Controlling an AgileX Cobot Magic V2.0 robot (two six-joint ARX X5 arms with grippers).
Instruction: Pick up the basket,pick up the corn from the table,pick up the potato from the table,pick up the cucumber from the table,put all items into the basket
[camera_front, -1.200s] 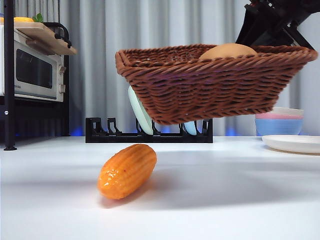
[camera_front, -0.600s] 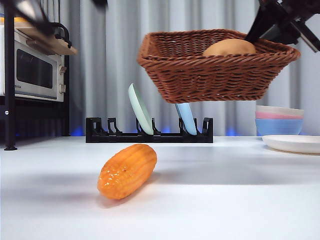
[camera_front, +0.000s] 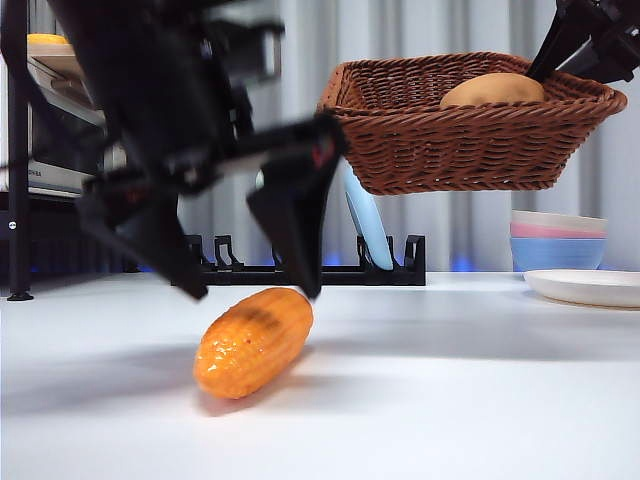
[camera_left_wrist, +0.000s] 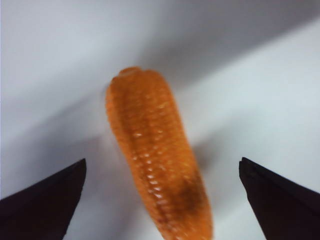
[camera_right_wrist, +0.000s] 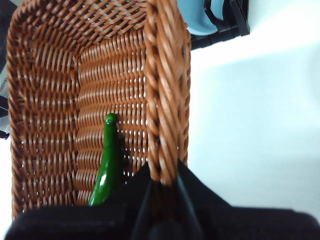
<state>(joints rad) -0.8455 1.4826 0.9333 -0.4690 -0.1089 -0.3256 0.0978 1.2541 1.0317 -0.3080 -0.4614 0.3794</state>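
Corn pickup in hand: your left gripper (camera_front: 245, 265) hangs over the corn (camera_front: 254, 341), fingers spread wide.

The corn lies on the white counter (camera_front: 450, 400), in line between the two spread fingers (camera_left_wrist: 42, 205) in the left wrist view, and nothing touches it yet. You likely need to lower until the fingers straddle the cob's middle, then close across its width; the glossy kernels may slip, so grip squarely. Your right gripper (camera_right_wrist: 162, 187) has its fingers pinched on the braided rim of the wicker basket (camera_front: 470, 150) and holds it aloft, well clear of the counter. The potato (camera_front: 492, 90) and cucumber (camera_right_wrist: 106, 167) already lie inside, so only the corn is left. No brand, label or writing is readable anywhere except the TOSHIBA name on the oven.
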